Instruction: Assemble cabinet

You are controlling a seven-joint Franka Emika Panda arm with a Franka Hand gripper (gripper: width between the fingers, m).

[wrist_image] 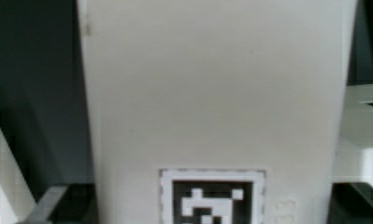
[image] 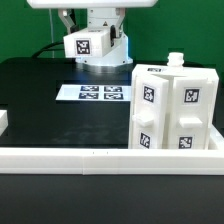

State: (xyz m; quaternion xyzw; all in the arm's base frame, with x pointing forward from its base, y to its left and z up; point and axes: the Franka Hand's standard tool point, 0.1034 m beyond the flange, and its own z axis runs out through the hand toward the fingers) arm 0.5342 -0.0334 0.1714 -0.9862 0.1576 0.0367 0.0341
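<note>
The gripper [image: 100, 42] is up high at the back of the black table [image: 30, 85]; it is closed on a white panel [image: 88, 43], and the panel hangs in the air, a bit tilted; the right fingertip shows against its side. From the wrist, the panel [wrist_image: 201, 90] fills most of the view, with a black-and-white tag [wrist_image: 213, 200] at one end. The cabinet [image: 175, 105] stands upright on the exterior view's right, just behind the long white rail [image: 90, 155]; it has tags on its sides. The marker board [image: 95, 93] lies flat in the middle, apart from the cabinet.
</note>
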